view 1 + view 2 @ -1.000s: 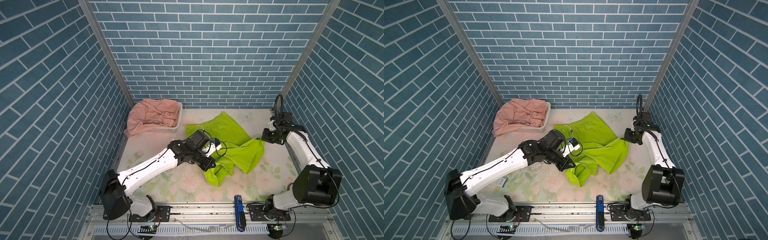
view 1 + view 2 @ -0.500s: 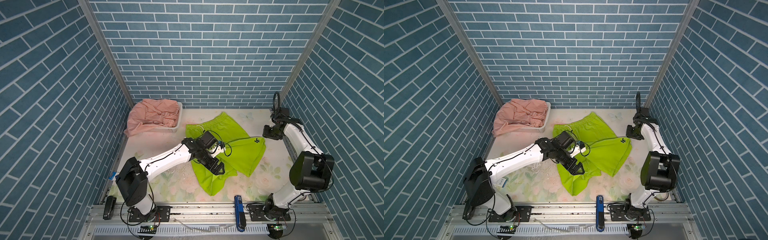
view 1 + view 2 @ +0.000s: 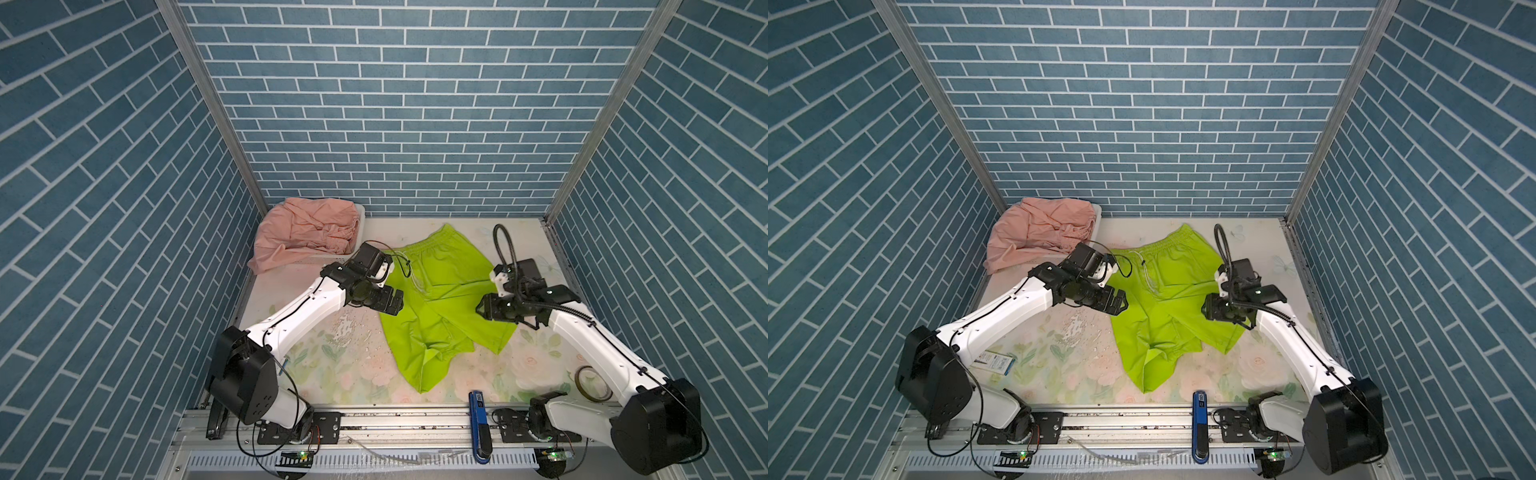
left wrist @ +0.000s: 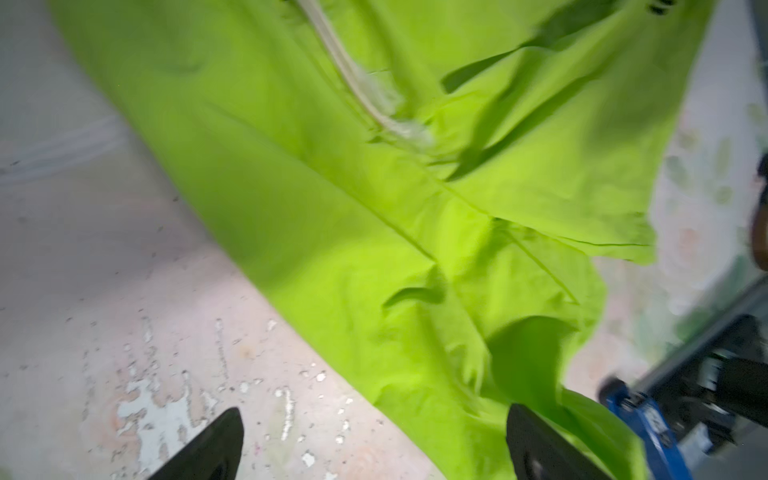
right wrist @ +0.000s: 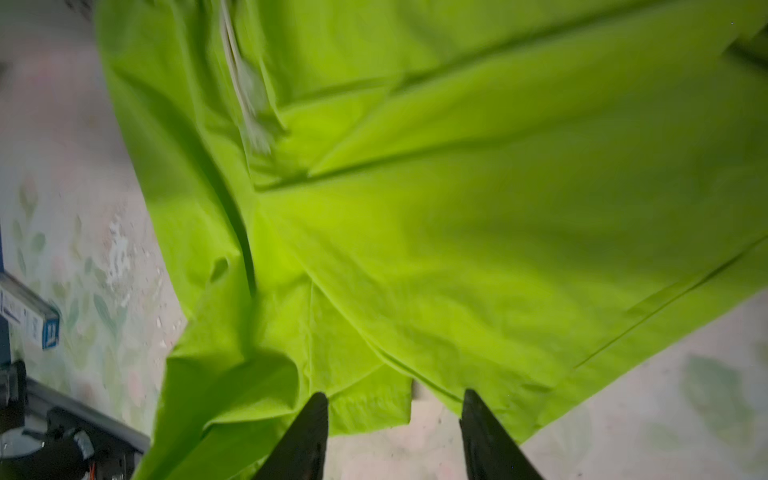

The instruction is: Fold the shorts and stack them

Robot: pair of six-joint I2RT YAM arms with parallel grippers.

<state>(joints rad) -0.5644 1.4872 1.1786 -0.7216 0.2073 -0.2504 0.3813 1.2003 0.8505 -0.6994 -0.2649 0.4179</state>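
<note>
The lime-green shorts [image 3: 436, 291] [image 3: 1163, 291] lie spread on the floral table, waistband toward the back wall and legs toward the front, one leg crumpled. My left gripper [image 3: 397, 301] [image 3: 1121, 305] hovers open at their left edge, holding nothing. In the left wrist view the left gripper [image 4: 374, 411] stands wide over the table and the edge of the green shorts [image 4: 332, 208]. My right gripper [image 3: 480, 309] [image 3: 1204, 309] hangs open above the right leg, empty. In the right wrist view the right gripper [image 5: 395, 395] frames a hem of the green shorts [image 5: 457, 208]. The salmon-pink shorts [image 3: 307, 235] [image 3: 1038, 237] lie heaped over the basket.
The white basket [image 3: 361, 212] sits in the back left corner under the pink heap. A blue tool [image 3: 480, 419] lies on the front rail and a tape roll [image 3: 592, 382] at the front right. A small box [image 3: 996, 361] lies at the front left. Brick walls close three sides.
Both grippers have opened and let go of the green shorts, which now lie flatter on the table. The left gripper drew back left. The right gripper swung from the back right toward the middle.
</note>
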